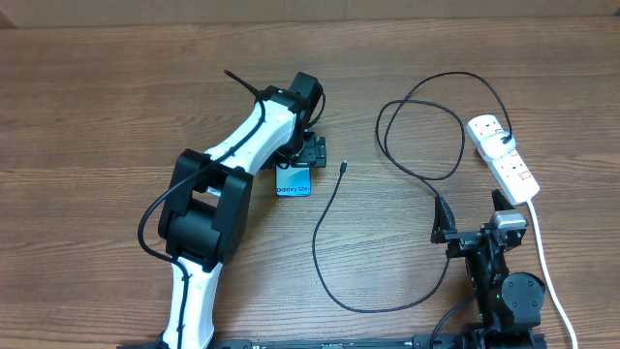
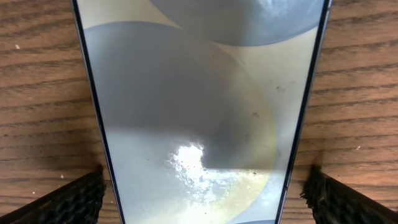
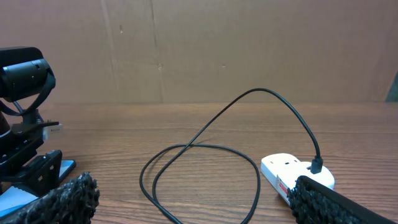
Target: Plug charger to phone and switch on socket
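The phone (image 1: 294, 184) lies flat on the table, its light screen (image 2: 199, 112) filling the left wrist view. My left gripper (image 2: 205, 211) hovers over it, open, with one finger (image 2: 68, 199) on each side of the phone and wood showing in both gaps. The charger (image 1: 334, 233) is a thin black cable; its free tip (image 1: 345, 167) rests on the table just right of the phone, and its other end (image 3: 317, 165) is plugged into the white socket (image 1: 504, 155). My right gripper (image 1: 472, 215) stands open and empty near the socket (image 3: 292, 171).
The cable makes a loose loop (image 3: 199, 149) between the two arms. A thick white cord (image 1: 544, 262) runs from the socket toward the front edge past the right arm's base. The left arm (image 1: 232, 165) stretches diagonally across the left half of the table.
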Action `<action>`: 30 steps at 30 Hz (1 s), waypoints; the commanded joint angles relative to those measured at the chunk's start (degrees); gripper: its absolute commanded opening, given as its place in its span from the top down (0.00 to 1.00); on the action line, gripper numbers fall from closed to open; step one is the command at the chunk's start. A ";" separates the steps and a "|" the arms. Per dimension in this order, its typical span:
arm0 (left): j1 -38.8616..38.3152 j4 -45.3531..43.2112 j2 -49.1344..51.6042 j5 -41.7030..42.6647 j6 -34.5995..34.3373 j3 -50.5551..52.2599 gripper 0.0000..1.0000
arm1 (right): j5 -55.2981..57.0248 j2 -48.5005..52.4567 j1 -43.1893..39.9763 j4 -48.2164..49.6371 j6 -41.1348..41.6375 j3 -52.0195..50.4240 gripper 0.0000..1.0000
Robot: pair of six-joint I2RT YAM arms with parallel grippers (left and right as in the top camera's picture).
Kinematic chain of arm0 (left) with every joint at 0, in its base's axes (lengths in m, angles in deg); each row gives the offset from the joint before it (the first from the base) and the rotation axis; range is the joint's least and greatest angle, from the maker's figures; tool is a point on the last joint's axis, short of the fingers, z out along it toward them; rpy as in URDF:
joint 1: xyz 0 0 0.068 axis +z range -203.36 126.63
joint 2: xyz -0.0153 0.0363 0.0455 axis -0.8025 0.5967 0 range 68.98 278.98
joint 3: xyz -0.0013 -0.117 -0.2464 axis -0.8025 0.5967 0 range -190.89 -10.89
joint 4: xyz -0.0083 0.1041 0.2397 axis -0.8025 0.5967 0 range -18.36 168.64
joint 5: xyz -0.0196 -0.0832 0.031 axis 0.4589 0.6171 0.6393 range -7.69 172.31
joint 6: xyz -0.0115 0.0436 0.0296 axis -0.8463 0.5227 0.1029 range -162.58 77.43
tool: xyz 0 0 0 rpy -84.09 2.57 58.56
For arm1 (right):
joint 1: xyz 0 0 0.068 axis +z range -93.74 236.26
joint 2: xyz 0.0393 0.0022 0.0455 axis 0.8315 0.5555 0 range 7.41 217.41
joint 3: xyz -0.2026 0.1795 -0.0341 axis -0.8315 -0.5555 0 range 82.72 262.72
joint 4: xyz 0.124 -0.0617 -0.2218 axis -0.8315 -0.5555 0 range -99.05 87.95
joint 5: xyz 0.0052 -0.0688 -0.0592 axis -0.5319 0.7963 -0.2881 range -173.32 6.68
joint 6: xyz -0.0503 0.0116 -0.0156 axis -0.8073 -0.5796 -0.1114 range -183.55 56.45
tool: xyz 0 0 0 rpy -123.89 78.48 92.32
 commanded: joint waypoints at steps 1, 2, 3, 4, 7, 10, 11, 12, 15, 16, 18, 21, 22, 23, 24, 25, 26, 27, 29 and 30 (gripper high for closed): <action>0.68 0.31 2.40 -1.40 -0.09 1.88 0.00 | 0.57 -0.50 0.31 0.33 -0.28 -0.59 0.00; 0.79 0.31 2.40 -1.40 -0.11 1.88 0.00 | 0.55 -0.50 0.31 0.33 -0.28 -0.59 0.00; 0.87 0.31 2.40 -1.40 -0.11 1.88 0.00 | 0.55 -0.50 0.31 0.33 -0.26 -0.59 0.00; 0.94 0.28 2.43 -1.46 -0.09 1.88 0.00 | 0.57 -0.50 0.31 0.33 -0.26 -0.59 0.00; 1.22 0.33 2.43 -1.42 0.28 1.88 0.00 | 0.57 -0.50 0.31 0.35 -0.28 -0.59 0.00; 1.22 0.31 2.43 -1.42 1.18 1.88 0.00 | 0.57 -0.50 0.31 0.33 -0.28 -0.59 0.00; 1.22 0.31 2.43 -1.42 1.16 1.88 0.00 | 0.57 -0.50 0.31 0.35 -0.26 -0.59 0.00; 1.22 0.26 2.43 -1.42 1.14 1.88 0.00 | 0.57 -0.50 0.31 0.35 -0.28 -0.59 0.00; 1.25 0.02 2.43 -1.44 1.14 1.88 0.00 | 0.57 -0.50 0.31 0.33 -0.26 -0.59 0.00; 1.25 -0.02 2.43 -1.44 1.14 1.88 0.00 | 0.57 -0.50 0.31 0.33 -0.26 -0.59 0.00; 1.25 -0.09 2.43 -1.44 1.14 1.88 0.00 | 0.57 -0.50 0.31 0.35 -0.26 -0.59 0.00; 1.25 -0.17 2.43 -1.62 1.14 1.88 0.00 | 0.55 -0.50 0.31 0.35 -0.26 -0.59 0.00; 1.25 -0.17 2.43 -2.01 1.14 1.88 0.00 | 0.57 -0.50 0.31 0.33 -0.26 -0.59 0.00; 1.27 -0.17 2.43 -2.56 1.14 1.88 0.00 | 0.57 -0.50 0.31 0.33 -0.28 -0.59 0.00; 1.38 -0.15 2.43 -2.78 1.16 1.88 0.00 | 0.57 -0.50 0.31 0.33 -0.26 -0.59 0.00; 1.49 -0.15 2.43 -2.71 1.14 1.88 0.00 | 0.57 -0.50 0.31 0.35 -0.26 -0.59 0.00; 1.62 -0.13 2.43 -2.62 1.14 1.88 0.00 | 0.55 -0.50 0.31 0.33 -0.26 -0.59 0.00; 1.68 -0.11 2.43 -2.45 1.14 1.88 0.00 | 0.57 -0.50 0.31 0.35 -0.26 -0.59 0.00; 1.68 -0.13 2.43 -2.29 1.14 1.88 0.00 | 0.57 -0.50 0.31 0.33 -0.26 -0.59 0.00; 1.68 -0.11 2.43 -2.29 1.16 1.88 0.00 | 0.57 -0.50 0.31 0.35 -0.26 -0.59 0.00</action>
